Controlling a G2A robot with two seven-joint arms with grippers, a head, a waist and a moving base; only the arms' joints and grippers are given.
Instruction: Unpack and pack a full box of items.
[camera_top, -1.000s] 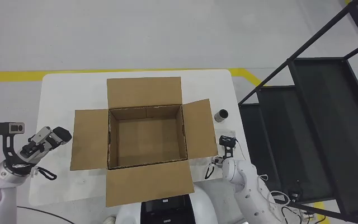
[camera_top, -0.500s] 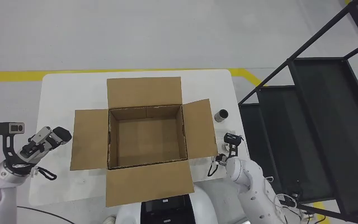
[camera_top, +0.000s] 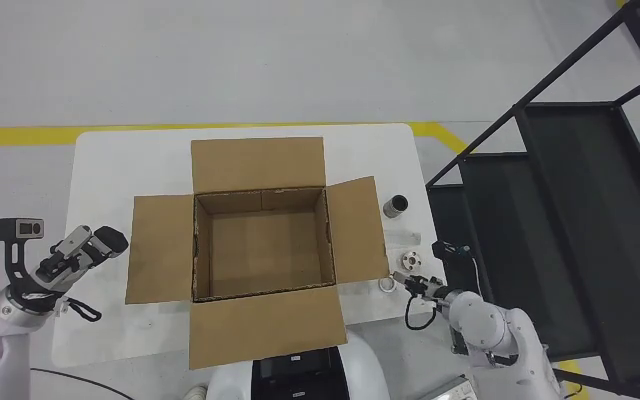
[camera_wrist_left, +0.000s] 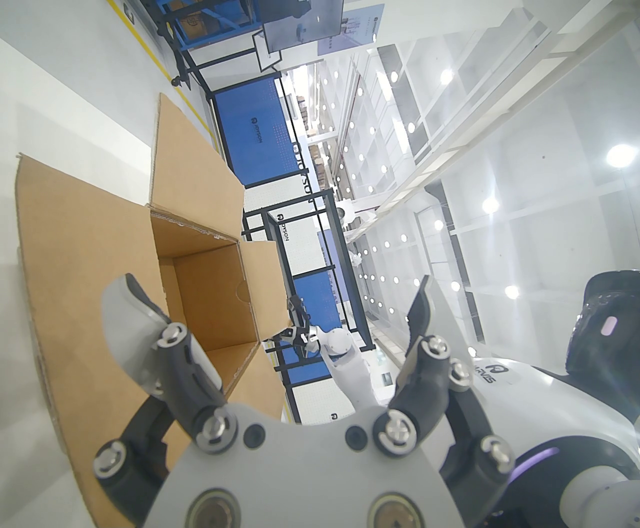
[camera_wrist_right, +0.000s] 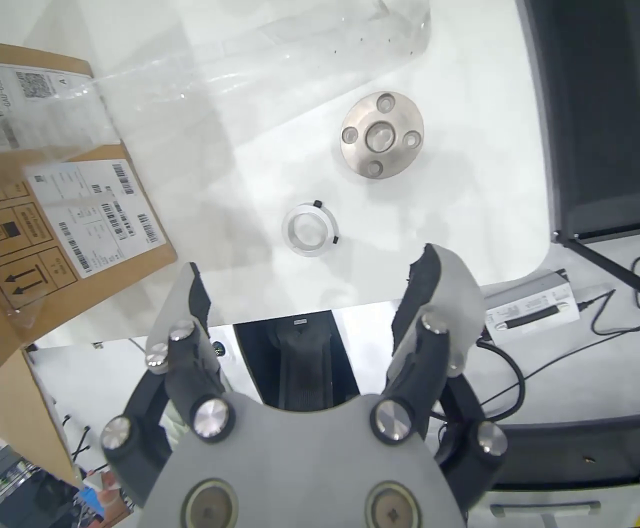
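Note:
An open cardboard box (camera_top: 262, 250) stands in the middle of the white table, its four flaps spread and its inside bare. A metal flange disc (camera_top: 408, 262) (camera_wrist_right: 382, 135) and a small metal ring (camera_top: 386, 285) (camera_wrist_right: 310, 231) lie on the table right of the box. My right gripper (camera_top: 425, 288) (camera_wrist_right: 310, 265) hovers open and holds nothing, just off the table's front right corner, short of the ring. At the table's left edge my left gripper (camera_top: 85, 250) (camera_wrist_left: 275, 287) is open with nothing in it and faces the box (camera_wrist_left: 200, 260).
A short dark metal cylinder (camera_top: 398, 206) lies farther back beside the right flap. A clear plastic bag (camera_wrist_right: 250, 60) rests against the labelled flap (camera_wrist_right: 75, 225). Black metal stairs (camera_top: 540, 200) stand close to the table's right side.
My right arm has drawn back toward the front right corner, off the spot beside the flap, and the flange disc and ring now lie uncovered. The left arm has not moved.

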